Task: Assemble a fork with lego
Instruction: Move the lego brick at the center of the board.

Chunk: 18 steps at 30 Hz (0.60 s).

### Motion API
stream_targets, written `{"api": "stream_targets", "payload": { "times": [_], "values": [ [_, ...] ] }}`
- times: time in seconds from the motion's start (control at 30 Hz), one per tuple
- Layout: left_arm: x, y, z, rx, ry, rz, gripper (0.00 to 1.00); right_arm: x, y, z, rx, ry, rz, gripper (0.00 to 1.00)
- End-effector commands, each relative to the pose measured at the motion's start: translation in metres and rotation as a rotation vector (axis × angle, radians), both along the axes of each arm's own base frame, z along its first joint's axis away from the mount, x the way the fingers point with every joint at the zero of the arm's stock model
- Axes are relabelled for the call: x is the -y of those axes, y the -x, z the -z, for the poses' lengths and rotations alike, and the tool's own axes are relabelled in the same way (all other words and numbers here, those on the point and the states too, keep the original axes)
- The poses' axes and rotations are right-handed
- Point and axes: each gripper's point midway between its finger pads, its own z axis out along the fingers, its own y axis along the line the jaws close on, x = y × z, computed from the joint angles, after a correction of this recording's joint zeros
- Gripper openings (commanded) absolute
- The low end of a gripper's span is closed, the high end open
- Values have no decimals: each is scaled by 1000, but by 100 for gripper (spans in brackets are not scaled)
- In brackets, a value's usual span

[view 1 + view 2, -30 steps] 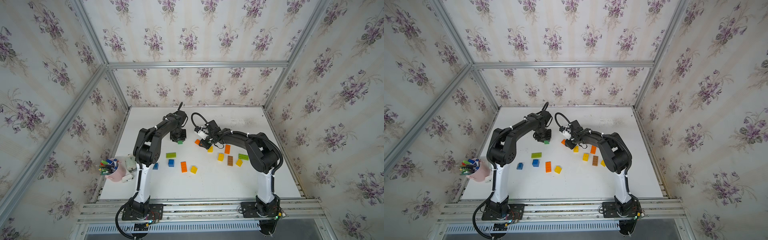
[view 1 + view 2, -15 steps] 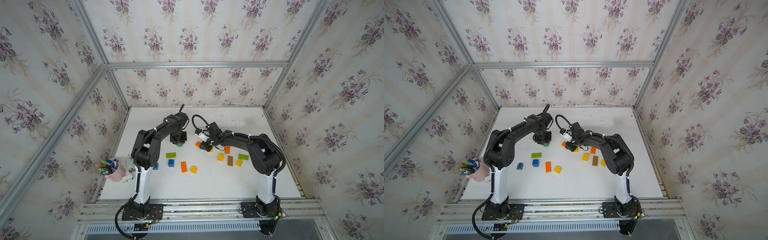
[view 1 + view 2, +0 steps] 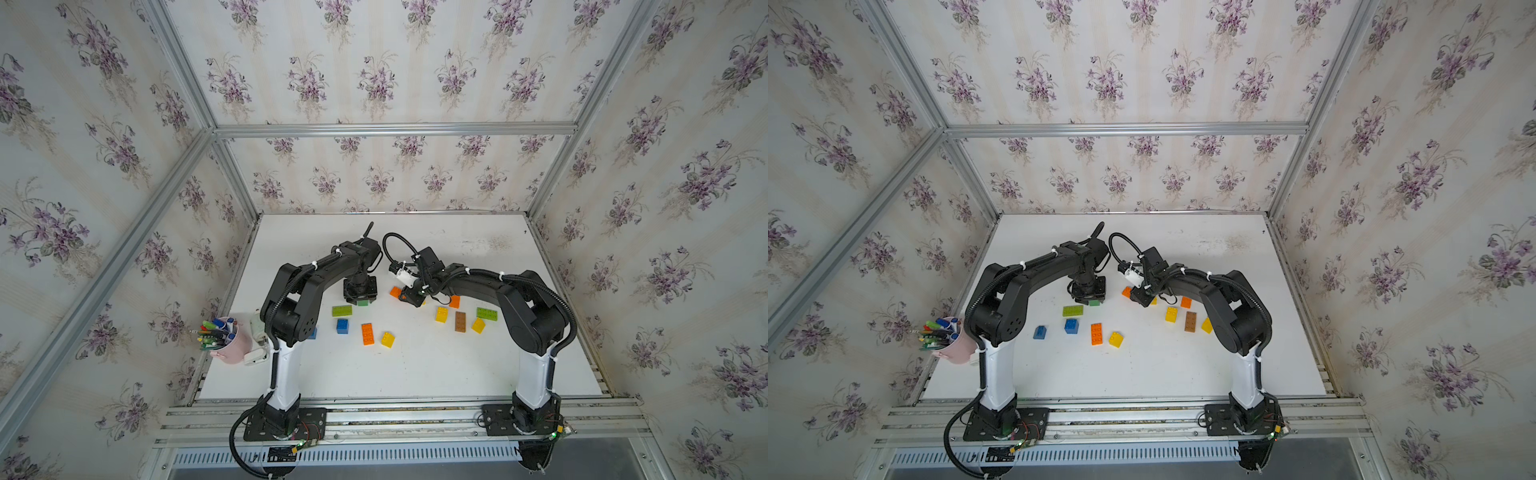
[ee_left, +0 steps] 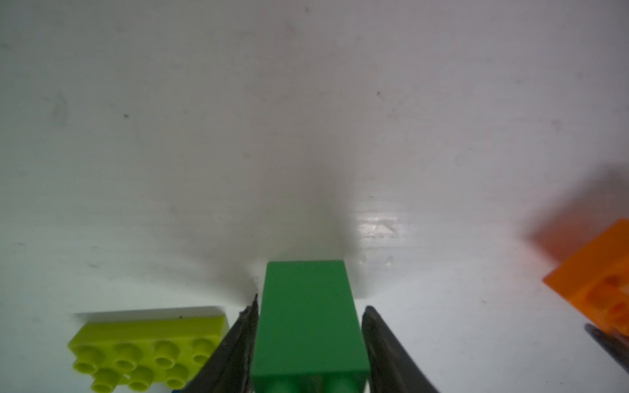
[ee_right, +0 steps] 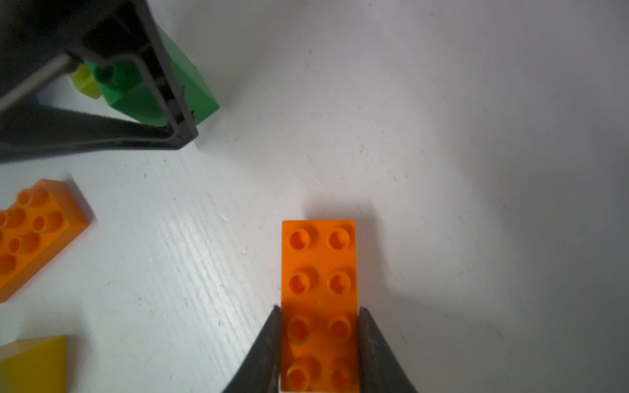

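Observation:
A dark green lego brick [image 4: 306,316] lies on its side on the white table [image 3: 415,374], with my left gripper [image 4: 310,306] open around it. One finger touches it, the other stands just off it. Both top views show this brick [image 3: 363,303] [image 3: 1094,303] under the left gripper [image 3: 360,296]. My right gripper [image 5: 319,308] is shut on an oblong orange brick [image 5: 318,262], studs up, low over the table. A top view shows that brick [image 3: 395,291] poking out of the right gripper [image 3: 407,295]. The two grippers are a short gap apart.
Loose bricks lie nearer the front: lime oblong [image 3: 342,310], blue [image 3: 342,326], orange oblong [image 3: 367,333], yellow [image 3: 387,339], yellow [image 3: 441,314], brown [image 3: 460,321], orange [image 3: 454,301], lime [image 3: 487,313]. A pink cup of pens [image 3: 230,343] stands at the left edge.
Both grippers moved a little forward with their bricks. The left gripper's jaws have parted from the green brick, which now rests on the table.

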Motion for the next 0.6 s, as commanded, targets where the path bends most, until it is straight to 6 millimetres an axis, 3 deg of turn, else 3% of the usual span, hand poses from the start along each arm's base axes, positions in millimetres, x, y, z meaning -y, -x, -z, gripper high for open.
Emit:
{"api": "stream_targets", "payload": {
  "times": [0.0, 0.2, 0.57],
  "values": [
    [5, -7, -5, 30, 32, -3, 70, -1, 2, -4, 4, 6, -24, 37],
    [4, -10, -21, 66, 73, 6, 99, -4, 5, -12, 9, -7, -33, 45],
    [2, 1, -49, 100, 258, 149, 100, -6, 4, -13, 19, 26, -42, 56]
  ]
}}
